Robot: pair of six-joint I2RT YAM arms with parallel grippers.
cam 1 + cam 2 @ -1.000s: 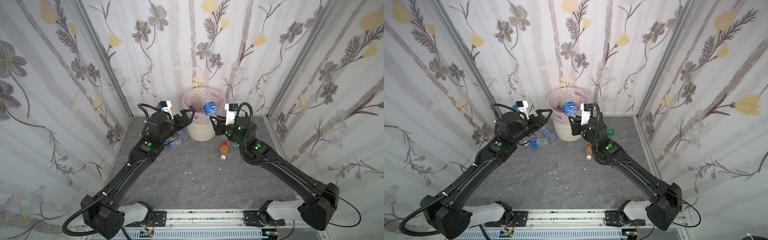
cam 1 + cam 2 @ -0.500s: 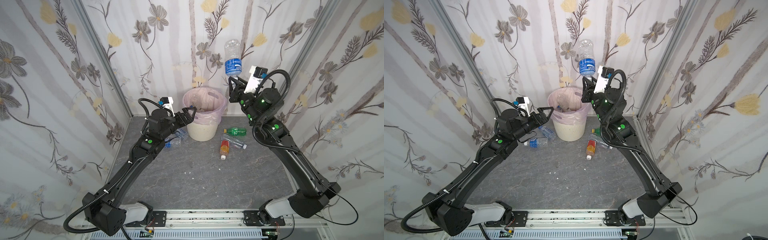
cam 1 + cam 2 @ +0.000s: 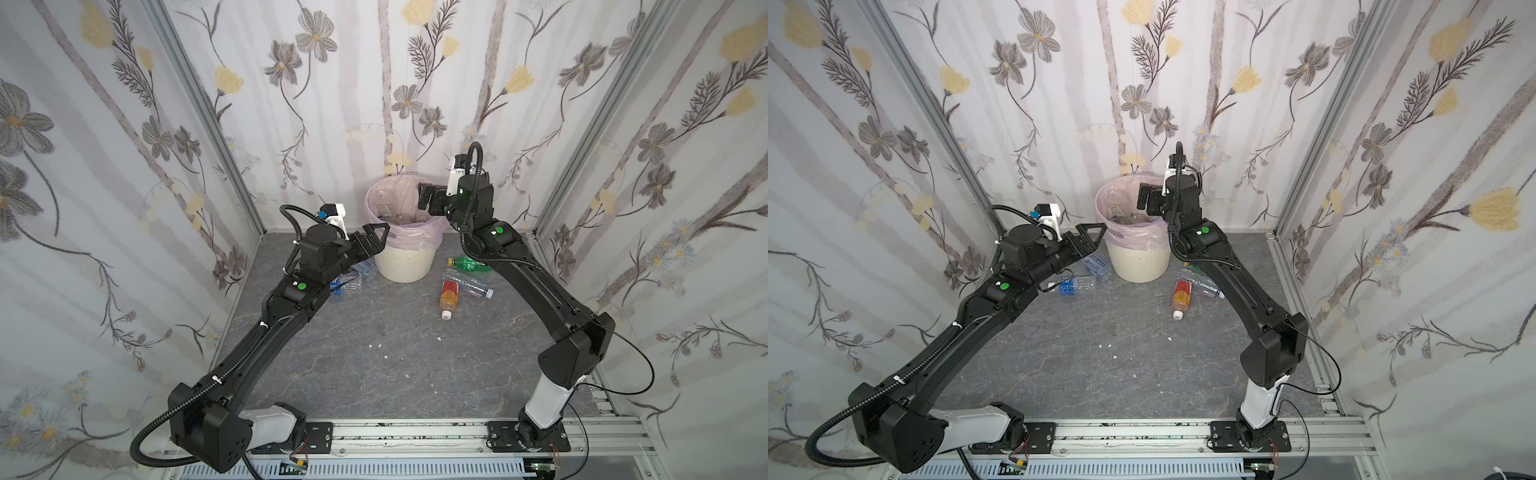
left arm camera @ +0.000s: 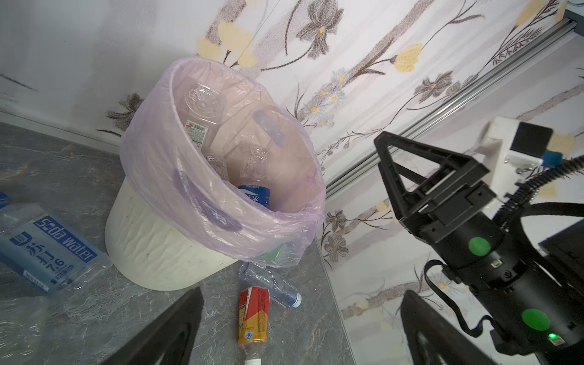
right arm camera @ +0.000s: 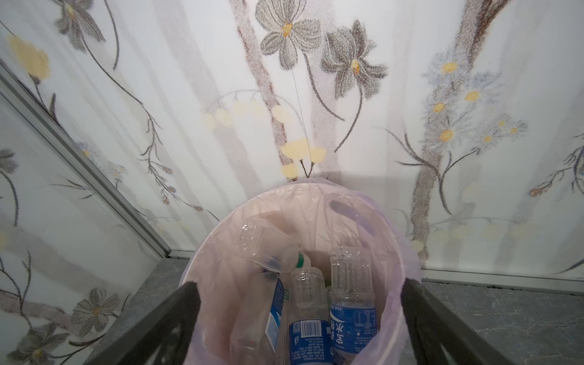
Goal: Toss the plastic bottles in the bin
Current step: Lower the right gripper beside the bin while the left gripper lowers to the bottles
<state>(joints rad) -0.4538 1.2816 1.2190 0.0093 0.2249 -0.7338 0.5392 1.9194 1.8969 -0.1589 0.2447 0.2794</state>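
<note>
L end effector (image 3: 373,239) open, low; R end effector (image 3: 423,196) open, higher.

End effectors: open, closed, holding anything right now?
Left end effector: open, empty, beside the bin.
Right end effector: open, empty, above the bin.

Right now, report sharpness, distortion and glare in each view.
Both top views: sharp, evenly lit, no hard shadows, wall posts splaying outward from the wide lens. Left wrist view: wall behind the bin washed out and soft, soda water bottle label readable. Right wrist view: blue-labelled bottles crisp, no glare.
</note>
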